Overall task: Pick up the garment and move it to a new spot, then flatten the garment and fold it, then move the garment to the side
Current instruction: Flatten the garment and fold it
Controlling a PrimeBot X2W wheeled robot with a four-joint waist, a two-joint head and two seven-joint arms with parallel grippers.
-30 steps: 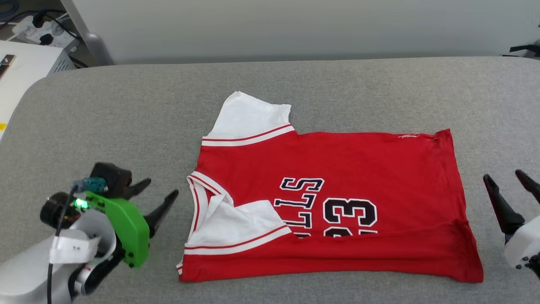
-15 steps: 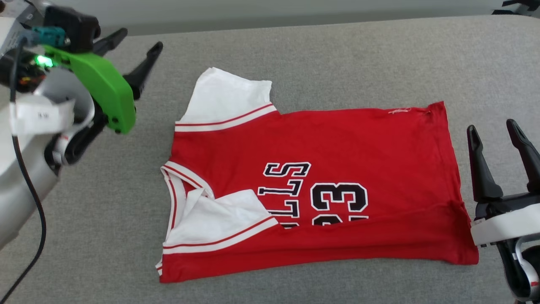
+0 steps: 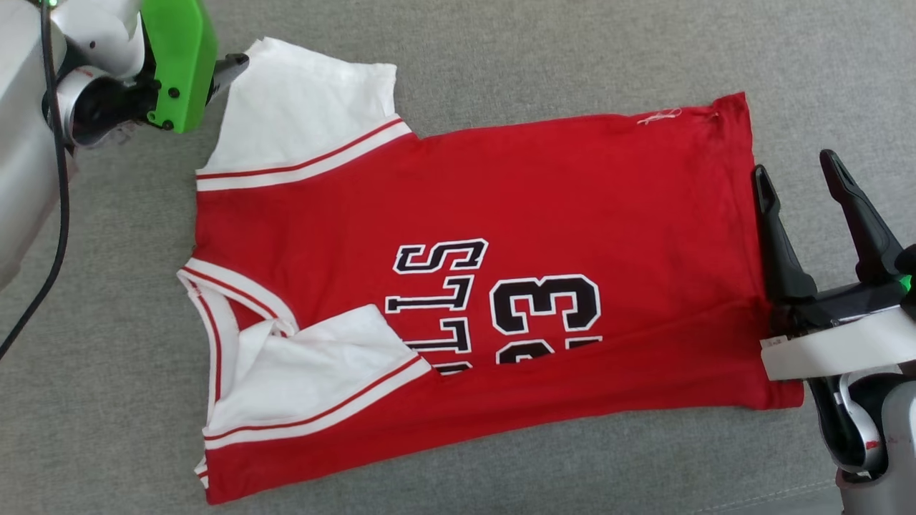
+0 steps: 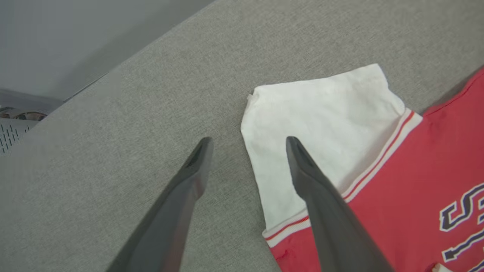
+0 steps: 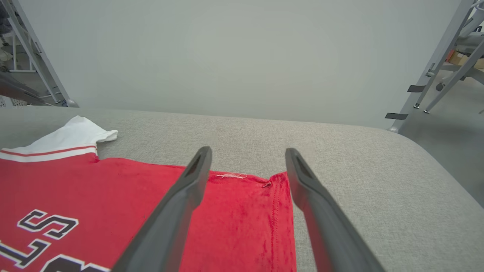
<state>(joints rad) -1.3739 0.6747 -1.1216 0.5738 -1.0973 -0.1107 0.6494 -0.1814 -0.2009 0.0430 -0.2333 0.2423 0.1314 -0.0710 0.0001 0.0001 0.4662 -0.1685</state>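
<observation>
The garment lies spread on the grey padded surface, collar to the left, its near edge folded up over the lower letters and number. Its far white sleeve lies flat; the near sleeve is folded in over the chest. My left gripper hovers open over the far sleeve's outer edge; one of its fingertips pokes out from the green housing. My right gripper stands open at the hem side, astride the garment's far hem corner in the right wrist view.
A pale wall stands behind the surface. Metal frame legs rise at the back right and back left. A white vented box sits off the surface's far left edge. The surface's rounded right edge drops to the floor.
The head camera has tilted down and closer. My left gripper has gone from beside the collar to the far white sleeve. My right gripper has come in to the hem edge.
</observation>
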